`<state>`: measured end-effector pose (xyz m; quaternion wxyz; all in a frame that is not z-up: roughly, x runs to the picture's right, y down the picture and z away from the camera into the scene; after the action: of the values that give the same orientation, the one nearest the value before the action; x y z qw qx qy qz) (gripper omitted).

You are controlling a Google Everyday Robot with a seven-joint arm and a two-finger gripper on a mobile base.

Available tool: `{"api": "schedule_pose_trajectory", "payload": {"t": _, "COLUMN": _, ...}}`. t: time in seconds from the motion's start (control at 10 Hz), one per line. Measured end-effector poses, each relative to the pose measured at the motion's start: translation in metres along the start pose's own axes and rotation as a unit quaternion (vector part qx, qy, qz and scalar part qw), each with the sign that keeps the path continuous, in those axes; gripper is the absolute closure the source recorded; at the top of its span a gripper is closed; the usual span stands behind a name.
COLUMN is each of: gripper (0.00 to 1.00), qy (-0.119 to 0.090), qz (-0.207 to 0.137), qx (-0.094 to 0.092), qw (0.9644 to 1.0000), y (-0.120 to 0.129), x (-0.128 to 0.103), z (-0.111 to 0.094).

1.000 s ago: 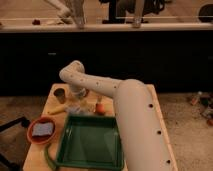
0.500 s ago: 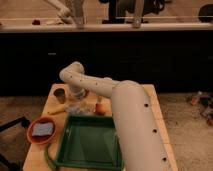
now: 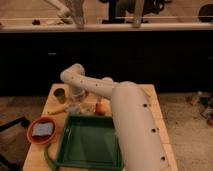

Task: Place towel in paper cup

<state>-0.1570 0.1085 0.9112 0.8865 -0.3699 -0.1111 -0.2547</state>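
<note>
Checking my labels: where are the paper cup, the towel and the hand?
paper cup (image 3: pixel 60 95): camera view, side wall.
towel (image 3: pixel 74 110): camera view, pale fold below hand.
hand (image 3: pixel 76 101): camera view, between fingertips, above towel.

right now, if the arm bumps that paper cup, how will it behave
Probably light: the paper cup is small and open-topped, so a nudge may slide or tip it. It stands upright near the table's far-left corner, so it could go over the edge. The gripper hangs just beside it.
</note>
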Motion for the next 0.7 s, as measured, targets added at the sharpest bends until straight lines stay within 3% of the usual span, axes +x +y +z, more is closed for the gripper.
{"api": "schedule_pose_trajectory", "payload": {"t": 0.5, "gripper": 0.21, "qy": -0.011, "qz": 0.006, "qx": -0.009, "qw": 0.9999, "y": 0.0050, "x": 0.0028, "z": 0.0077}}
{"api": "schedule_pose_trajectory", "payload": {"t": 0.6, "gripper": 0.25, "qy": -0.013, "qz": 0.006, "qx": -0.009, "qw": 0.9999, "y": 0.0057, "x": 0.0039, "z": 0.0087}}
{"api": "schedule_pose_trajectory", "payload": {"t": 0.7, "gripper": 0.37, "qy": -0.016, "qz": 0.005, "qx": -0.008, "qw": 0.9998, "y": 0.0062, "x": 0.0048, "z": 0.0095}}
